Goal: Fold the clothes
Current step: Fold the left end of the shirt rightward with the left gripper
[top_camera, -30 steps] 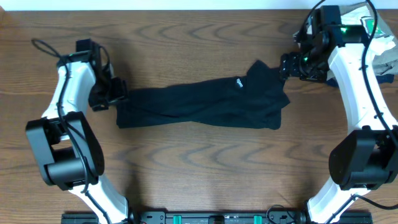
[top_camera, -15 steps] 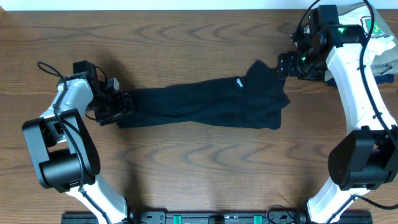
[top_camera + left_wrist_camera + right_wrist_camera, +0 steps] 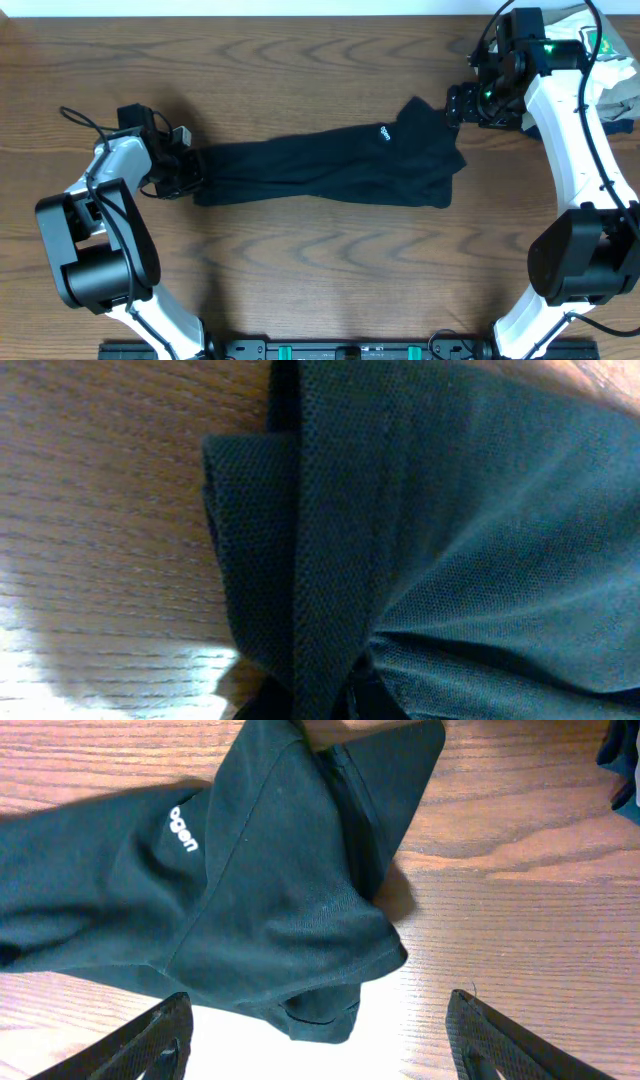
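Near edge: a broad strip of bare wood table [image 3: 320,270] lies between the arm bases and the work, unobstructed across its width. Centre: the black polo shirt [image 3: 320,175] lies in a long, loosely bunched band running left to right, flat on the wood, its long near edge fairly straight, its far edge rising toward the right. Left end: the left gripper [image 3: 190,170] is clenched on the shirt's left end; the left wrist view shows layered folds of knit fabric [image 3: 450,540] gathered into the jaws at the bottom of the frame, with bare wood [image 3: 100,510] beside them. Right end: a sleeve stands out toward the far right, and the right gripper [image 3: 462,105] hovers well above the shirt, jaws released; in the right wrist view both fingers [image 3: 160,1035] stand wide apart above the shirt's hemmed corner, with nothing between them. Open wood runs to the right of that corner. Far side: clear wood behind the shirt up to the table's far edge. Far right corner: a white garment [image 3: 600,40] sits behind the right arm, and a dark garment [image 3: 625,765] shows just at the frame's edge, both apart from the shirt. Writing: white print [image 3: 181,825] near the shoulder seam reads "ogen"; any further letters cannot be made out.
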Robot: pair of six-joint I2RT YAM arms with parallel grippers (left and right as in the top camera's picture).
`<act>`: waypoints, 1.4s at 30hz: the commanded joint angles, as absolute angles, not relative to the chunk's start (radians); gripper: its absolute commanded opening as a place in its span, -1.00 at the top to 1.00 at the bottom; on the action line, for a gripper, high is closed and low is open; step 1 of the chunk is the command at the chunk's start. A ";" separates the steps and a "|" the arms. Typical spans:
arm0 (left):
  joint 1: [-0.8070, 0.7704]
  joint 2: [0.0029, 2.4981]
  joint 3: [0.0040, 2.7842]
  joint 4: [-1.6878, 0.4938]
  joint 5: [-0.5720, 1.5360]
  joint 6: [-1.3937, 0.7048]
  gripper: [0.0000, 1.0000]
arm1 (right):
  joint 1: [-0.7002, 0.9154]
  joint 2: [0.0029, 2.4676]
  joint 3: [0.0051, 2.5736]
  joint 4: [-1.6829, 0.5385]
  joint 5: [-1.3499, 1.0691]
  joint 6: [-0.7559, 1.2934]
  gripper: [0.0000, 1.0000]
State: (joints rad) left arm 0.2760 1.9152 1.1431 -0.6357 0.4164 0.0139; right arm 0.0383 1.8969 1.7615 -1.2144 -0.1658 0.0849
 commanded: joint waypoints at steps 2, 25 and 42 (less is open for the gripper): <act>0.336 1.892 1.151 -0.641 0.350 -0.006 0.87 | 0.043 1.889 1.776 -1.216 -0.176 0.065 -0.57; 0.152 1.634 1.156 -0.648 0.384 -0.051 0.88 | 0.043 1.889 1.776 -1.196 -0.177 0.066 -0.57; -0.252 1.687 1.156 -0.454 0.373 -0.133 0.88 | 0.043 1.890 1.773 -1.200 -0.176 0.065 -0.59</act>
State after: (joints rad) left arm -0.2146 1.6642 1.1431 -0.4606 0.3672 -0.1097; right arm 0.0383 1.8969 1.7615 -1.1969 -0.1677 0.0822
